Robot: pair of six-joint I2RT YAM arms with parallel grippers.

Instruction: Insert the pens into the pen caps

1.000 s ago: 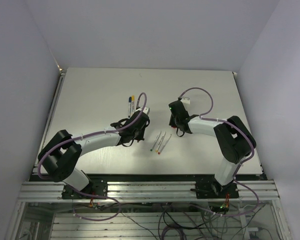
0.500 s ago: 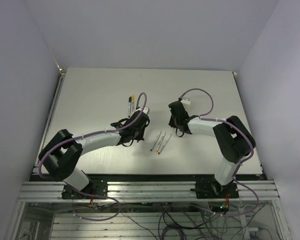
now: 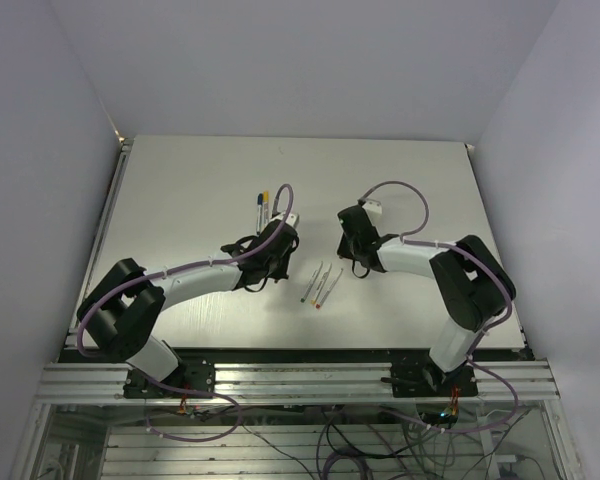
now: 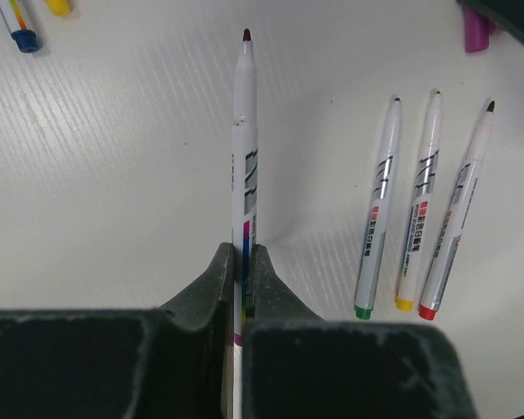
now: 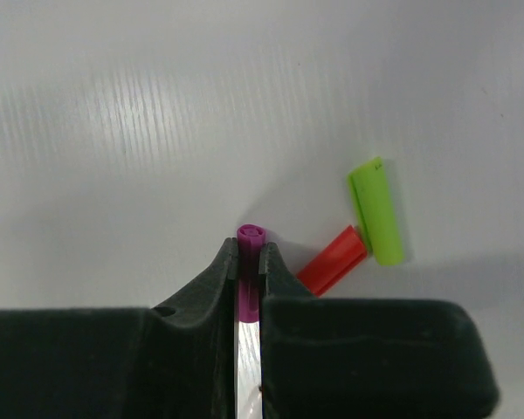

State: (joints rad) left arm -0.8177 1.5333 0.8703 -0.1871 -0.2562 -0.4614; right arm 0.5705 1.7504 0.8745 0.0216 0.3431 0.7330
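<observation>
My left gripper [image 4: 243, 255] is shut on a white pen [image 4: 244, 157] with a dark purple tip, held above the table and pointing away. It shows in the top view left of centre [image 3: 277, 243]. My right gripper [image 5: 250, 249] is shut on a purple cap [image 5: 251, 236], open end outward; the top view shows this gripper right of centre [image 3: 350, 232]. The cap also shows at the top right of the left wrist view [image 4: 477, 30]. Three uncapped pens, green [image 4: 377, 209], yellow [image 4: 419, 205] and red [image 4: 459, 214], lie side by side. A green cap [image 5: 375, 212] and a red cap [image 5: 332, 260] lie touching.
Two capped pens, blue [image 4: 23, 35] and yellow [image 4: 58, 5], lie at the far side behind the left gripper [image 3: 262, 207]. The three loose pens lie between the two arms [image 3: 321, 284]. The white table [image 3: 180, 190] has walls on three sides.
The right gripper has shifted slightly and closed on the purple cap. The left gripper has hardly moved and still holds the pen.
</observation>
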